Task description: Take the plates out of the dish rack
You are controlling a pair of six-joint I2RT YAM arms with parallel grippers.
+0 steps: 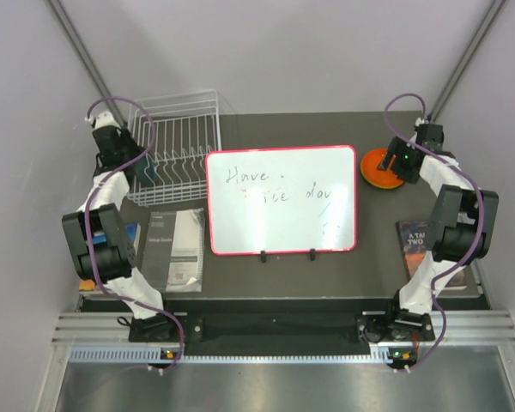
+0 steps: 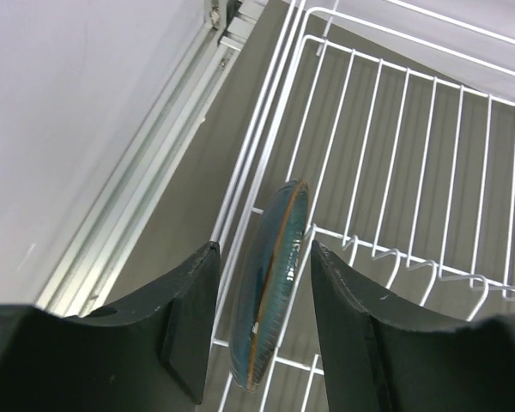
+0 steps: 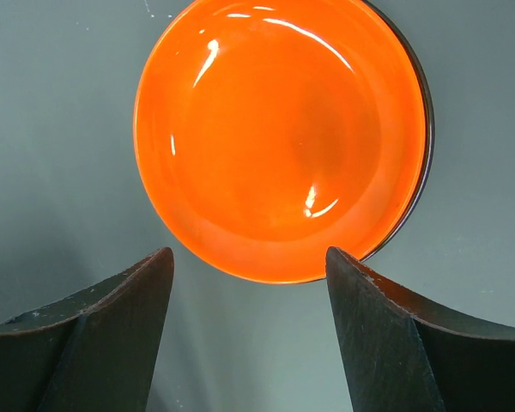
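Observation:
A teal-blue plate (image 2: pixel 270 292) stands on edge at the left end of the white wire dish rack (image 2: pixel 243 172), at the back left of the table (image 1: pixel 176 129). My left gripper (image 2: pixel 263 249) straddles this plate (image 1: pixel 148 174); it is open, with a gap between the plate and each finger. An orange plate (image 3: pixel 279 137) lies flat on the table at the back right (image 1: pixel 379 167). A thin dark rim shows under its right edge. Just above its near edge hangs my right gripper (image 3: pixel 249 257), open and holding nothing; in the top view it (image 1: pixel 393 163) is over the plate.
A red-framed whiteboard (image 1: pixel 281 199) with handwriting stands mid-table between the arms. A grey booklet (image 1: pixel 176 249) lies in front of the rack, and a dark book (image 1: pixel 416 239) lies under the right arm. A pale wall runs close beside the rack's left side.

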